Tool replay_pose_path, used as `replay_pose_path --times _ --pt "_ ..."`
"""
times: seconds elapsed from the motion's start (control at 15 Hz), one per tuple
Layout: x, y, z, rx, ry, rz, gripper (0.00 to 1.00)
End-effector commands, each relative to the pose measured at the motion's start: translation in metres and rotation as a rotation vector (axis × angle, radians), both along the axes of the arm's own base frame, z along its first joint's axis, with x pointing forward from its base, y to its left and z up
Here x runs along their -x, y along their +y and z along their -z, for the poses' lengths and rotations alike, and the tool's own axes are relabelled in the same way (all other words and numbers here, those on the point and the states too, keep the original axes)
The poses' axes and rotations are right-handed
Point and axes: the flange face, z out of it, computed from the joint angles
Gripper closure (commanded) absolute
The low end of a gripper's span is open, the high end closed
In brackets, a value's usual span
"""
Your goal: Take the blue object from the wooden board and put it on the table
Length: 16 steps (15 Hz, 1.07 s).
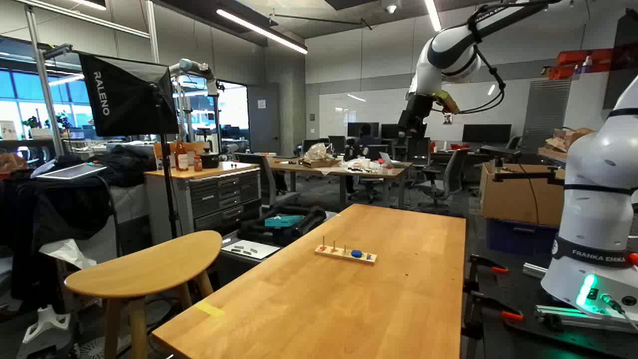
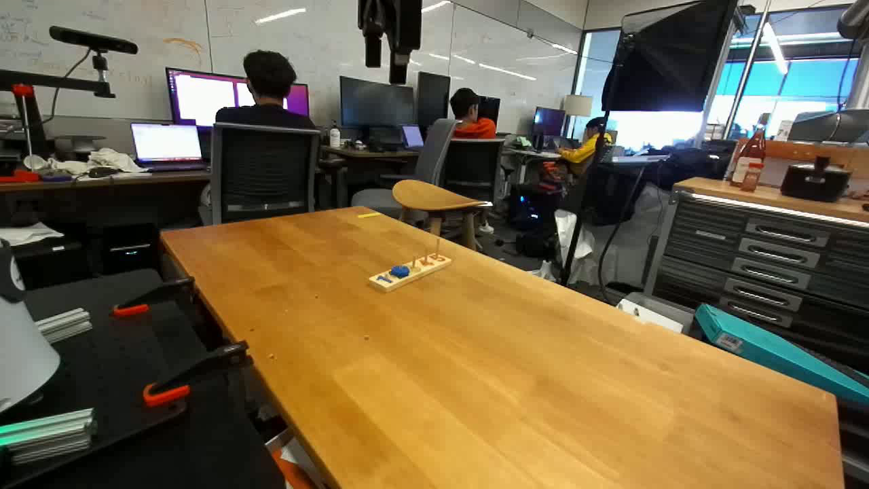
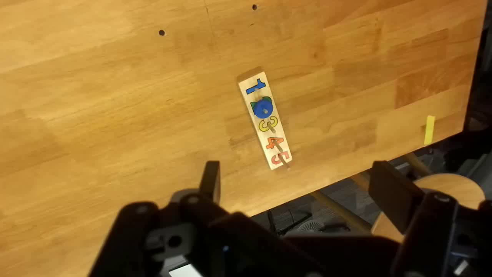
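The wooden board (image 1: 329,253) lies on the table (image 1: 389,309) in both exterior views (image 2: 409,277). It is a narrow strip with coloured numbers 1 to 5 and thin upright pegs. The wrist view shows it (image 3: 263,139) from above. The blue object (image 3: 261,106) is a small round piece on the peg at number 2. It also shows in both exterior views (image 1: 356,254) (image 2: 400,271). My gripper (image 1: 412,131) is high above the table, apart from the board. Its fingers are wide apart with nothing between them in the wrist view (image 3: 295,167); it also hangs in an exterior view (image 2: 385,68).
A wooden stool (image 1: 149,264) stands beside the table's long edge. Yellow tape (image 3: 429,130) marks the table near a corner. Black clamps with orange ends (image 2: 166,394) grip the edge by the robot base. A teal box (image 2: 774,350) is off the table's far side.
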Motion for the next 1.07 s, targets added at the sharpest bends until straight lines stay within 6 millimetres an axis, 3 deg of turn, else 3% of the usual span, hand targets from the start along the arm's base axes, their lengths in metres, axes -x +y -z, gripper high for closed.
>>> replay_pose_path --times 0.0,0.27,0.4,0.53,0.8,1.0 --pt "-0.001 -0.001 -0.002 0.001 -0.003 0.0 0.0" --pt "-0.002 -0.002 -0.008 0.004 -0.015 0.001 0.0" --pt "-0.011 0.02 0.002 0.059 -0.048 -0.022 0.0" --pt "-0.029 0.058 0.031 0.179 -0.099 -0.082 0.0" --pt "-0.061 0.129 0.108 0.321 -0.126 -0.177 0.0" --pt "-0.082 0.16 0.163 0.377 -0.095 -0.217 0.0"
